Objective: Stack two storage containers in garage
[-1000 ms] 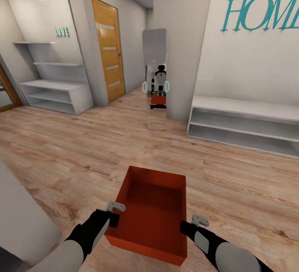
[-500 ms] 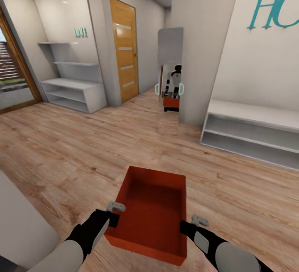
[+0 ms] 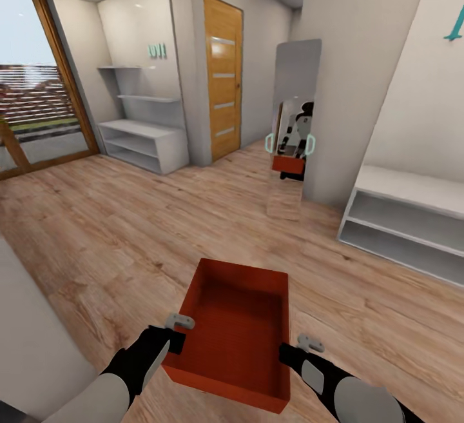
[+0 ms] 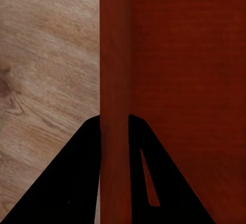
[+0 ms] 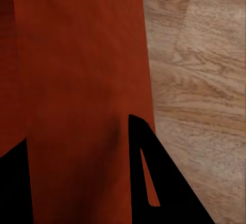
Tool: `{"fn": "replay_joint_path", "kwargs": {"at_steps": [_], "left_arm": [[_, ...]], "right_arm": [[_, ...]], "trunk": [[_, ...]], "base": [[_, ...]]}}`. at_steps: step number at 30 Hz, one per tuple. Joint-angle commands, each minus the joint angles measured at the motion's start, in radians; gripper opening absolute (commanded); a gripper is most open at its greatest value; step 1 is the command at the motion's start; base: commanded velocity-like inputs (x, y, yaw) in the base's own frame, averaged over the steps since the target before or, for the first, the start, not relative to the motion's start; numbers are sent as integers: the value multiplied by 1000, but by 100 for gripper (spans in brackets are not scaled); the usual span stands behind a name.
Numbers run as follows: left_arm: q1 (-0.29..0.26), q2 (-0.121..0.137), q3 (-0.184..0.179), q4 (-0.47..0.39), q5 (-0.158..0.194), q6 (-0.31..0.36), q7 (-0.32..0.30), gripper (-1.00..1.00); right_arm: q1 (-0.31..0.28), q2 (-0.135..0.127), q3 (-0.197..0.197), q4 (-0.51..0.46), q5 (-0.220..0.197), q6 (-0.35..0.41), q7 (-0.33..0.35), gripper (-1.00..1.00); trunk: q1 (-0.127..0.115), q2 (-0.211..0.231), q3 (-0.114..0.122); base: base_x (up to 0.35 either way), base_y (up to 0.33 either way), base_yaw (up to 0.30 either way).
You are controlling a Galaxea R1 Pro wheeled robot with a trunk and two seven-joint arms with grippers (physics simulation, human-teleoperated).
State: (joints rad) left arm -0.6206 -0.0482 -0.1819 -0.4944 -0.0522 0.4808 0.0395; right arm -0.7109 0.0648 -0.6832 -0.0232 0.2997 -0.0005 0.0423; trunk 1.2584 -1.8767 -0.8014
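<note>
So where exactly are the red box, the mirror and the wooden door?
red box (image 3: 235,339), head view, on its inner floor.
mirror (image 3: 295,81), head view, on the upper glass.
wooden door (image 3: 223,97), head view, on the middle of the orange panel.

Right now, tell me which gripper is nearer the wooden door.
Left. The left gripper clamps the storage container's wall on the side toward the wooden door; the right gripper clamps the opposite wall, farther from it.
</note>
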Motion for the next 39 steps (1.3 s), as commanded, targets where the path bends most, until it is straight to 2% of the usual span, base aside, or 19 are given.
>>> {"fn": "replay_joint_path", "kwargs": {"at_steps": [1,11,39], "left_arm": [[-1,-3,10,0,28,5,2,-100],[-1,-2,10,0,28,5,2,-100],[-1,-2,10,0,28,5,2,-100]], "right_arm": [[1,4,7,-4,9,-47,2,-100],[1,3,7,-5,9,-47,2,-100],[1,1,7,-5,9,-47,3,-100]], "trunk": [[0,0,-1],[0,0,-1],[0,0,-1]], "base": [[301,-137,275],[326,-42,232],[340,0,4]]}}
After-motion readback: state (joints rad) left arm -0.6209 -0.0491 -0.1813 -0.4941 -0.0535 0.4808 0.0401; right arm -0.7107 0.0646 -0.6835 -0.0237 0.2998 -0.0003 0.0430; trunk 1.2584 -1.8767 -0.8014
